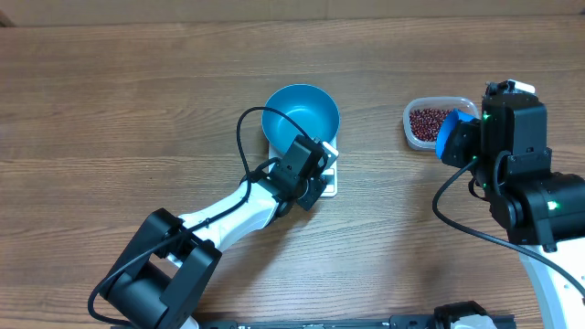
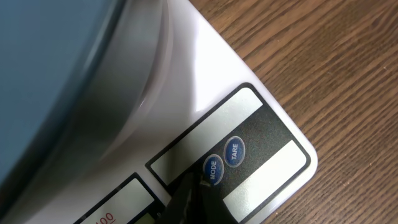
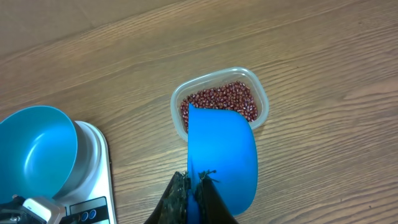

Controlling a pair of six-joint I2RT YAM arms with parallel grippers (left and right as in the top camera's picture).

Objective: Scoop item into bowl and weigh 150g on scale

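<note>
wooden table (image 1: 137, 110) bears the scale (image 2: 205, 68), its mode button (image 2: 212, 169) at the closed left pincer (image 2: 193, 200); right pincer (image 3: 193, 194) grips a scoop (image 3: 222, 149).

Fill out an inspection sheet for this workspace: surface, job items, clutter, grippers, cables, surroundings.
Surface: wooden table, no spills seen.
Job's things: teal bowl is empty and sits on the white scale; beans lie in the clear tub to its right.
Clutter: nothing seen.
Grippers: left gripper shut, tip at the scale's MODE button; right gripper shut on the blue scoop, near the tub.
Cables: black cable loops off the left arm; second cable hangs by the right arm.
Surroundings: nothing seen beyond the table.
</note>
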